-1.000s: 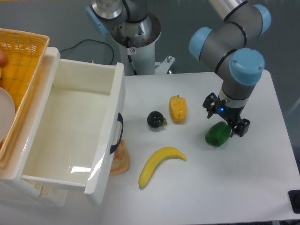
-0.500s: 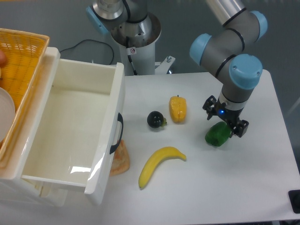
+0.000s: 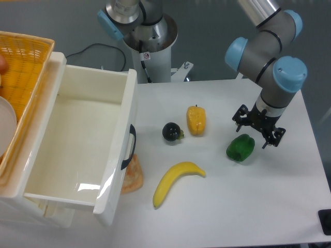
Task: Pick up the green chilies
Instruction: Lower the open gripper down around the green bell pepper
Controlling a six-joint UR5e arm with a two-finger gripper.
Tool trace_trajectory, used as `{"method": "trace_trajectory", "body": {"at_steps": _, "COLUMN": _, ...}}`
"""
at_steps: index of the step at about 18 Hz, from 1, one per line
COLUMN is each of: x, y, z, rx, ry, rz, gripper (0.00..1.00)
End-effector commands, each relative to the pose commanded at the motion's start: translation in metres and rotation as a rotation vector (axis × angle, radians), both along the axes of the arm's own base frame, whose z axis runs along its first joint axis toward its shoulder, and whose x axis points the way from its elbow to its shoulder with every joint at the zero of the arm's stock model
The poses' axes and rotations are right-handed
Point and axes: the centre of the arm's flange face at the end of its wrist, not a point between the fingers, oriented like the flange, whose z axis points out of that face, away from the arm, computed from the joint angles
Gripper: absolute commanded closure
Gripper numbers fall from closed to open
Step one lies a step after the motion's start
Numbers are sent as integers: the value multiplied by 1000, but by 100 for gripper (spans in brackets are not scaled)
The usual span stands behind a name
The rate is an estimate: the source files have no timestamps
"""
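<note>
— What differs from a moment ago?

— Only the arm: the end effector [image 3: 258, 128] sits further right and a little lower than a second back, no longer over the green chilies [image 3: 240, 148]. Everything else lies where it did.

— Walk me across, left to right.

— At the far left a yellow wicker basket [image 3: 23, 64] rests against a white open drawer box [image 3: 77, 147]. Tucked at the foot of the drawer front is a tan wedge-shaped piece [image 3: 133, 175]. On the white worktop [image 3: 232, 206] a banana [image 3: 176, 179] lies below a small dark round fruit [image 3: 171, 132], with a yellow-orange pepper [image 3: 196, 120] just beside that fruit.

— And the chilies?

— To the right of the pepper, well apart from it, lying free on the worktop.

— Is the end effector holding them?

— No. Its two fingers are spread apart and hold nothing; it hangs just up and to the right of the chilies, close to them. Neither fingertip touches the green skin.
</note>
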Motion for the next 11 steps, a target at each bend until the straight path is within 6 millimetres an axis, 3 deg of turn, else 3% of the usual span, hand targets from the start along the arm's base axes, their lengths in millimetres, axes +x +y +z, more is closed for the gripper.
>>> {"method": "trace_trajectory", "body": {"at_steps": 3, "x": -3, "y": 1, "z": -18, "rx": -9, "ry": -26, "rz": 0, "gripper": 0}}
{"method": "trace_trajectory", "body": {"at_steps": 11, "x": -4, "y": 3, "z": -33, "rx": -17, "ry": -51, "rz": 6, "gripper": 0}}
